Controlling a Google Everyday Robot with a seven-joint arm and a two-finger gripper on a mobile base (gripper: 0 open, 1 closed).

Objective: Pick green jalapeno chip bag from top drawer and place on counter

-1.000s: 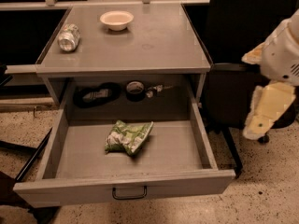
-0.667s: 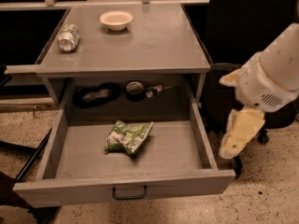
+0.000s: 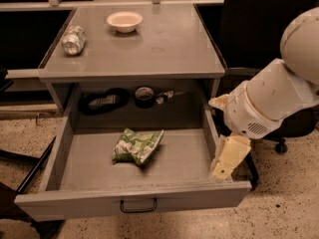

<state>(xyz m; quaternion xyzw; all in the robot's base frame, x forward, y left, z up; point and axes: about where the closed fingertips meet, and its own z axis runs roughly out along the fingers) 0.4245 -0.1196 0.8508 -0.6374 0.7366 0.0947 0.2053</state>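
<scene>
The surface (image 3: 169, 39) tops the open drawer (image 3: 189, 158). The hand (image 3: 227, 161) hovers at the drawer's right wall, grip open. The bag (image 3: 137, 146) lies mid-drawer, leftward in view, long axis across the drawer's width.

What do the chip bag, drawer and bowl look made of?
Bag: crinkly foil or plastic film, glossy creases. Drawer: grey painted metal, probably; thin flat walls, matte. Bowl: pale ceramic or plastic, smooth; can't tell which. Hand hangs by the drawer's right front corner.

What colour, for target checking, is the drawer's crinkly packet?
Green-and-white foil packet, camera view; cream hand by right wall of grey drawer.
</scene>
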